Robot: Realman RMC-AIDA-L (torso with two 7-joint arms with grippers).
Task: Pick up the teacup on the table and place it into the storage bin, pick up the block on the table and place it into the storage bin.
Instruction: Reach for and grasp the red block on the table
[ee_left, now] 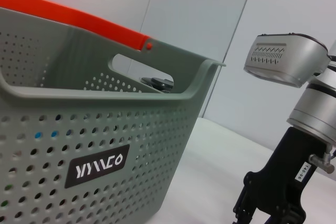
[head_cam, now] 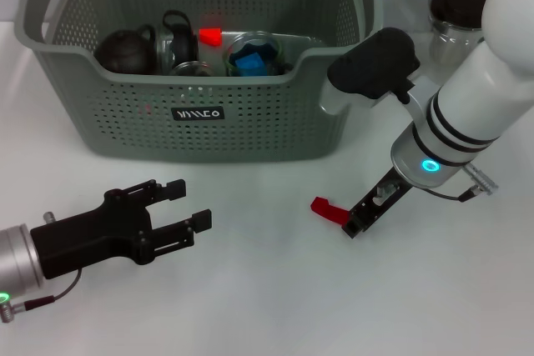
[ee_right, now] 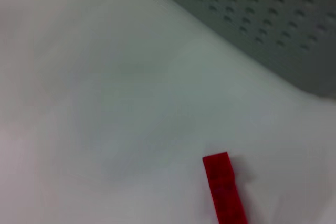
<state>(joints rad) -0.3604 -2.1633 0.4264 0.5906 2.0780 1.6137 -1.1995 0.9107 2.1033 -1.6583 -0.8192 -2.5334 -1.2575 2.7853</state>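
1. Left gripper (head_cam: 188,206) is held above the table (head_cam: 250,306) in front of the storage bin (head_cam: 125,122); fingers spread apart, holding nothing; reads as idle.
2. Storage bin stands at the back, left of centre; inside: a dark round teapot-like vessel (head_cam: 125,52), glassware, a blue item (head_cam: 248,61); no teacup visible on the table, so I judge the teacup step done, though I cannot identify the cup among the contents.
3. Red block (head_cam: 329,209) lies on the table, in front of the bin's right front corner; not yet in the bin.
4. Right gripper (head_cam: 355,224) is down at the block, tip touching or just beside it; finger opening: cannot tell; remaining work: grasp, lift, drop into bin.
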